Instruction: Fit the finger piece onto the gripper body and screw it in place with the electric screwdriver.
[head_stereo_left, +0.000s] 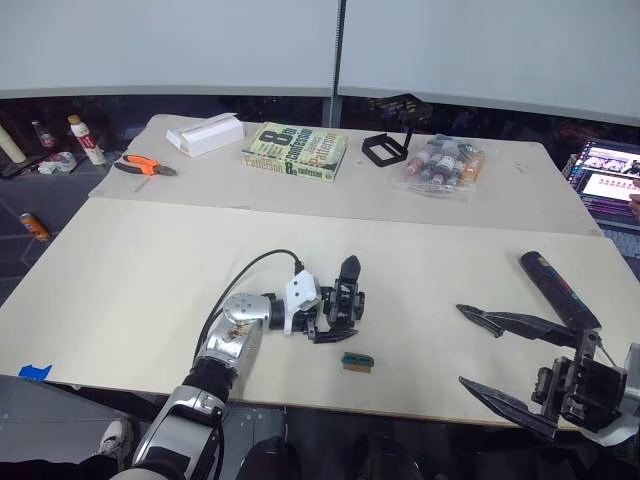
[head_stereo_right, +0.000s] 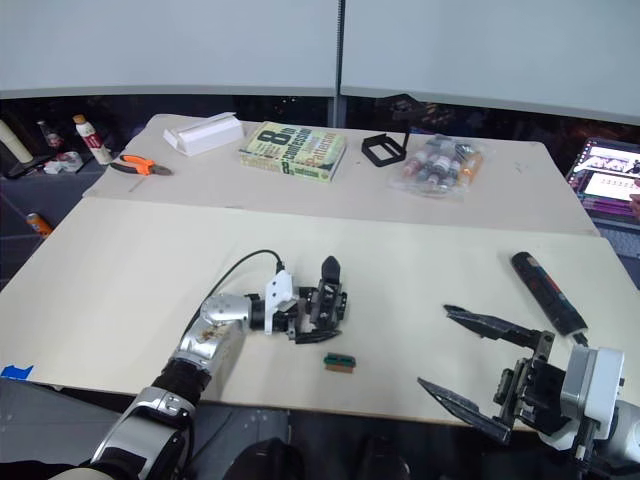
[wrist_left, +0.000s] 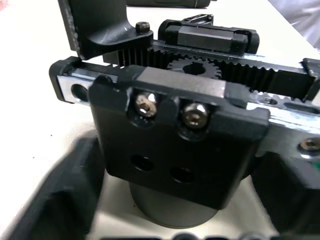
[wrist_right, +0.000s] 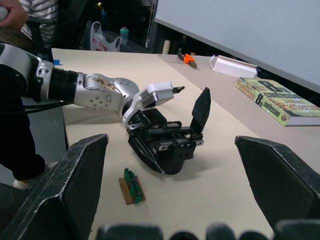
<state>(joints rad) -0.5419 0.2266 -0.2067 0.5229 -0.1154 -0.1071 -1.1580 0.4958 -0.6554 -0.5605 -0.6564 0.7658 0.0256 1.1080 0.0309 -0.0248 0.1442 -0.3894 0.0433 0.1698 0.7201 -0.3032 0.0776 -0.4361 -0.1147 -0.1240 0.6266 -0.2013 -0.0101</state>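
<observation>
A pale, matte desk (head_stereo_left: 150, 290) runs across the head views, with a second pale desk (head_stereo_left: 300, 195) butted against its far edge; behind that rises a light wall split by a dark vertical seam. On the far desk lie a white box (head_stereo_left: 204, 133), orange-handled pliers (head_stereo_left: 143, 166), a green book (head_stereo_left: 296, 152) whose cover reads a large "8th" and "Patterson", a black frame (head_stereo_left: 383, 149) and a clear bag of small bottles (head_stereo_left: 444, 163); a lit screen (head_stereo_left: 608, 172) sits off its right end. Near the middle of the near desk the left pincer (head_stereo_left: 322, 318) is open around the gripper body (head_stereo_left: 340, 302), whose one pointed finger sticks up; in the left wrist view the body (wrist_left: 180, 130) shows a toothed rack, a small gear and two screw heads. Just in front of it, apart from it, lies a small green-and-tan block (head_stereo_left: 355, 360). The screwdriver (head_stereo_left: 558, 290) lies on the right side of the near desk, slanting toward the right edge. The right pincer (head_stereo_left: 478, 348) hangs released over the front right edge, its upper finger just beside the screwdriver and not holding it. Bare surface stretches wide to the left of the left arm and between the body and the right pincer. I cannot tell where the finger piece is.
</observation>
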